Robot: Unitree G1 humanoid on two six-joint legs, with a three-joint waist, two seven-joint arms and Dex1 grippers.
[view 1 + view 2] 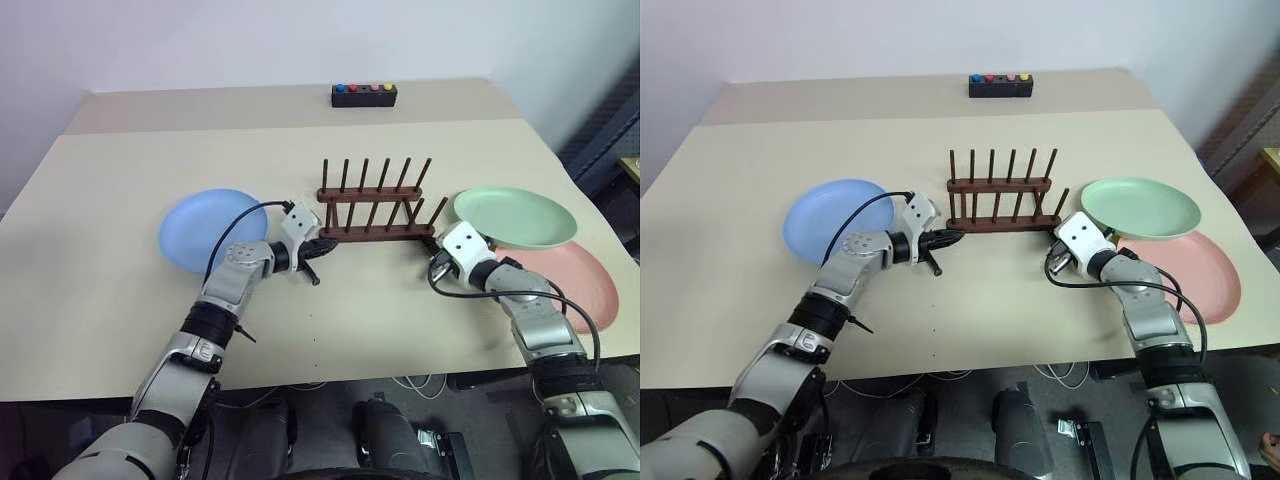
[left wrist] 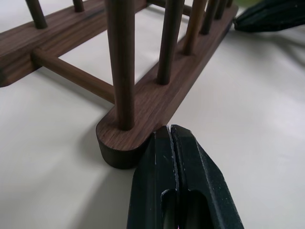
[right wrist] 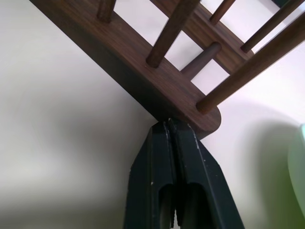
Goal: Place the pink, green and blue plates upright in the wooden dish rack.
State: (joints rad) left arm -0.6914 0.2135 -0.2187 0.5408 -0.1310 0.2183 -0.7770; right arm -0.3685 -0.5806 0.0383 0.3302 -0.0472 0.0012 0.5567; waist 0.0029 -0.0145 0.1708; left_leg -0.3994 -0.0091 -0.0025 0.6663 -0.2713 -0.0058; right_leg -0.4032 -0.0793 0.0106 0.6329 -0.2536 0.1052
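Rack (image 1: pixel 375 205) of dark wood stands mid-table, empty, between the blue plate (image 1: pixel 205 228) and the green plate (image 1: pixel 515 215) overlapping the pink plate (image 1: pixel 570 280). Left gripper (image 2: pixel 170 136) and right gripper (image 3: pixel 167 126), fingers pressed together, touch opposite ends of its near rail.

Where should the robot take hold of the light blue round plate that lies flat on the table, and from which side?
Probably at the near right rim of the light blue round plate, the edge closest to the left claw, which is shut beside the dark wooden dish rack. The plate lies flat and shallow, so only its thin rim offers a pinch; approach low, from the rack's side.
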